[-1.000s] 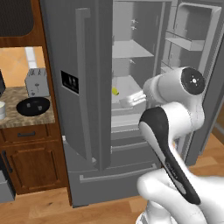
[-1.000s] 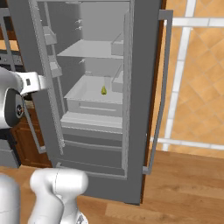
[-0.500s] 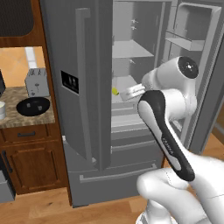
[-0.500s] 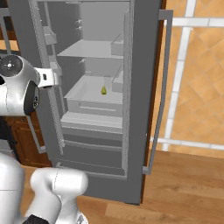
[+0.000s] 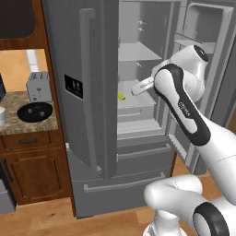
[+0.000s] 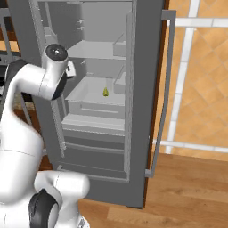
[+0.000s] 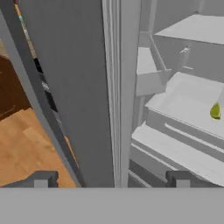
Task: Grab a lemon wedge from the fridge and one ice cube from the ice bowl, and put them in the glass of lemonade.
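The arm rises from the base and bends at a raised elbow, forearm reaching forward. The tool (image 7: 111, 178) hangs empty, its two fingertips (image 7: 41, 178) set wide apart.

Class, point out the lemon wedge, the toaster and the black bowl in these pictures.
lemon wedge (image 6: 106, 92): right base view, middle of the wedge.
toaster (image 5: 38, 87): left base view, its front face.
black bowl (image 5: 35, 112): left base view, its inside.

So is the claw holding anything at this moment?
Nothing: the claw is open and empty, and the lemon wedge lies apart on the fridge shelf.
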{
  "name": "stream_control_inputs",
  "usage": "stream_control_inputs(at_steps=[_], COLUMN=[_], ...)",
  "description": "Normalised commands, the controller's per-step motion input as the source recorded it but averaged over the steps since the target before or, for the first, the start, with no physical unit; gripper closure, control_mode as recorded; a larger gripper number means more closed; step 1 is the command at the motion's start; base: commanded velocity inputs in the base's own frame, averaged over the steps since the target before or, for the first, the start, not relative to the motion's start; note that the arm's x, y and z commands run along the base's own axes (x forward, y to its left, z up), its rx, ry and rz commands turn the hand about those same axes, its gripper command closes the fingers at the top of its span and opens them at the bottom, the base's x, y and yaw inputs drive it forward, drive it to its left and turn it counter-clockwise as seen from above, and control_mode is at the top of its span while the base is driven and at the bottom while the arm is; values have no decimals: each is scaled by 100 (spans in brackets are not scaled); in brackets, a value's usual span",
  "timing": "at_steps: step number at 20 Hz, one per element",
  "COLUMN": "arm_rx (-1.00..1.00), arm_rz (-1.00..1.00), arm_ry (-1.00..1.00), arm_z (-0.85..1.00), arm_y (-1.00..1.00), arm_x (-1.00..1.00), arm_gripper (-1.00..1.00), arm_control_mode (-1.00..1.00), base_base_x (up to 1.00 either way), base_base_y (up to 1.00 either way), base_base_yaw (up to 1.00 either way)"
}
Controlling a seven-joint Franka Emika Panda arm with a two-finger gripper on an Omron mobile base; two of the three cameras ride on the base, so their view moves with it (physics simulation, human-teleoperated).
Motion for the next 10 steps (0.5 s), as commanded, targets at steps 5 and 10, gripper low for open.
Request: stream_control_inputs(at_steps=[5, 10], arm_rx=[6, 3], arm_rz=[26, 29], arm_ry=[-12, -2], arm_z=[0, 0], arm_y=[28, 23], arm_x=[14, 42], arm_gripper=[-100, -100], arm_control_mode=[-100, -100], base_base_x=[0, 0], base_base_y=[0, 0], base_base_yaw=[0, 0])
